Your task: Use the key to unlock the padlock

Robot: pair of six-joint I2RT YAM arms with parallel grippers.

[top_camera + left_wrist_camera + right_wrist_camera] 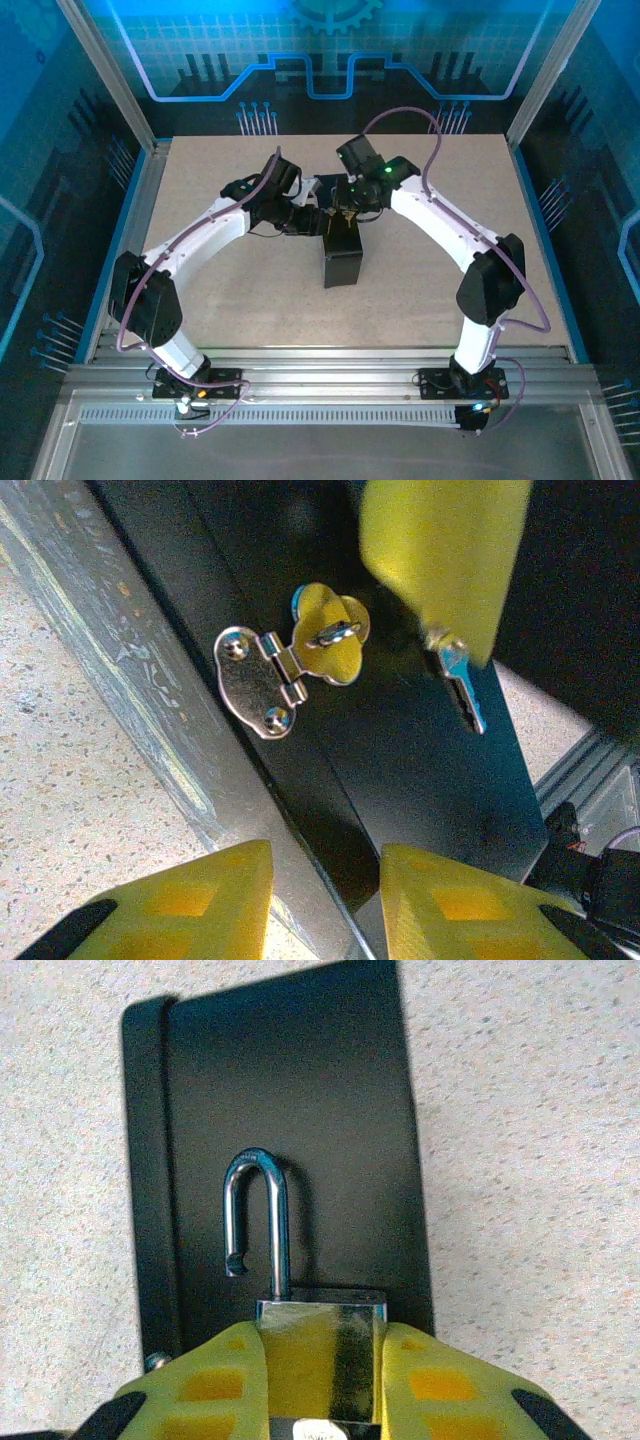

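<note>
My right gripper (322,1348) is shut on the silvery padlock (320,1325), its yellow fingers pressing both sides of the body. The shackle (255,1210) stands up with its notched end free, over the black box (290,1140). In the left wrist view a small silvery key (460,685) hangs beneath a yellow finger (440,550) of the right gripper, in front of the box's dark face. My left gripper (325,865) is open with nothing between its fingers, a little back from the box's metal hasp (265,675) and its staple (333,633). From above, both grippers meet over the box (343,258).
The box stands mid-table on the speckled beige tabletop (250,300). Aluminium rails (330,385) run along the near edge by the arm bases. Blue-lit enclosure walls with metal posts (105,70) stand at the sides and back. Purple cables (420,120) loop over the right arm.
</note>
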